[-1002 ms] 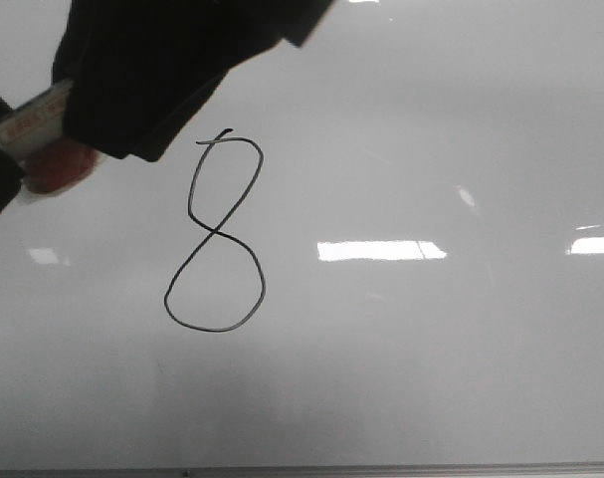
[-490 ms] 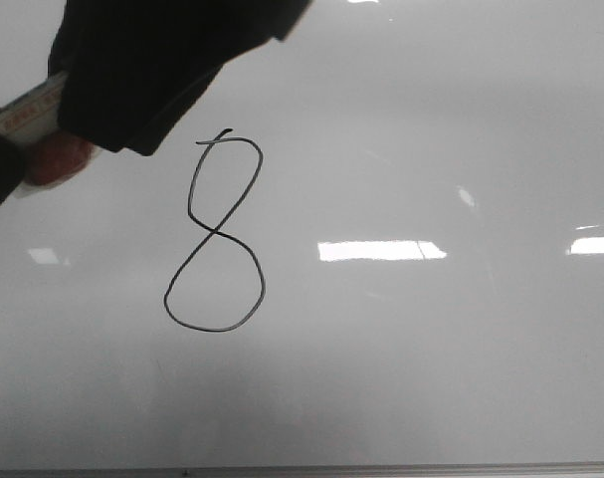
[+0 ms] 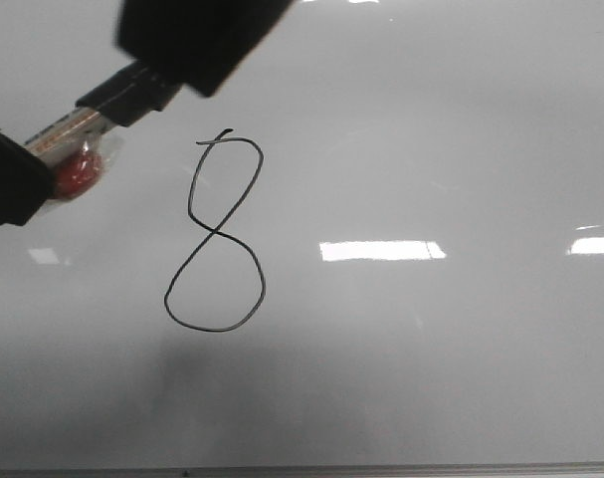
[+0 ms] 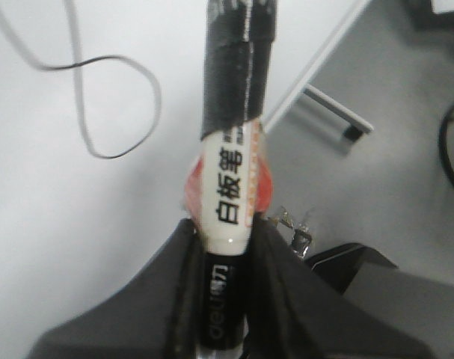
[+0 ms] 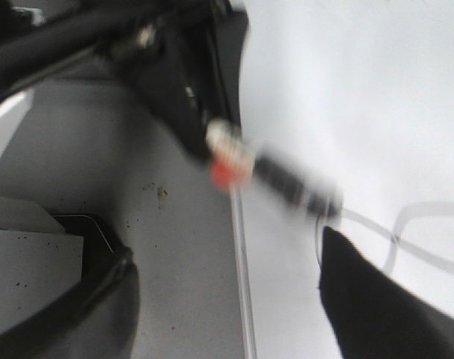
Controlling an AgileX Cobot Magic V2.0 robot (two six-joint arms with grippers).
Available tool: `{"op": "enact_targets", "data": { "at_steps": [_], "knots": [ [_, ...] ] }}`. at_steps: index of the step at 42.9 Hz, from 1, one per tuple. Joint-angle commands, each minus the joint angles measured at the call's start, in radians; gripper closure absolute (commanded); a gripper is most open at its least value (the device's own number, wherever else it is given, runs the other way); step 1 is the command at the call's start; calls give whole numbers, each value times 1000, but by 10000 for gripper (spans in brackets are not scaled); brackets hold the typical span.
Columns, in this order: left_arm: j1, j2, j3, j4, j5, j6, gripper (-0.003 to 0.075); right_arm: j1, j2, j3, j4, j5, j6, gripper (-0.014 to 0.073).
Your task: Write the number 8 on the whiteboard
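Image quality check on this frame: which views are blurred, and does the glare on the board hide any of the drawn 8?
Front view: sharp; glare patches on the whiteboard sit right of the 8, which reads clean; soft shadow below it. Left wrist view: marker label mostly sharp, background soft. Right wrist view: heavy motion blur, marker smeared, line of the 8 faint.

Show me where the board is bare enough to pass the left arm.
Bare: the glossy pale whiteboard right of the thin black hand-drawn number 8, and the strip below it toward the near edge. Crowded: upper left, where the left gripper holds the white-labelled marker.
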Motion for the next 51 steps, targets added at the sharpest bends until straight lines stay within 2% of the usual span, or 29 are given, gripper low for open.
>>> {"op": "enact_targets", "data": {
  "at_steps": [1, 5, 13, 19, 23, 33, 40, 51],
  "knots": [
    [92, 37, -32, -25, -74, -141, 741, -102, -125, 55, 23, -25, 61, 141],
    [189, 66, -32, -25, -76, -160, 741, -209, -228, 157, 23, -50, 111, 179],
    [370, 86, -32, -25, -121, -160, 741, -441, -451, 388, 23, -136, 264, 348],
    [468, 93, -32, -36, -191, -161, 741, -581, -611, 529, 23, -171, 285, 553],
    [485, 112, -24, -45, -273, -161, 741, -617, -694, 603, 25, -208, 300, 671],
    [478, 162, 101, -100, -659, -161, 741, -624, -821, 728, 28, -322, 306, 662],
    [467, 185, 119, -105, -735, -161, 741, -624, -820, 750, 39, -342, 306, 662],
    [352, 326, 119, -99, -860, -161, 741, -624, -820, 750, 44, -360, 306, 662]
  ]
}}
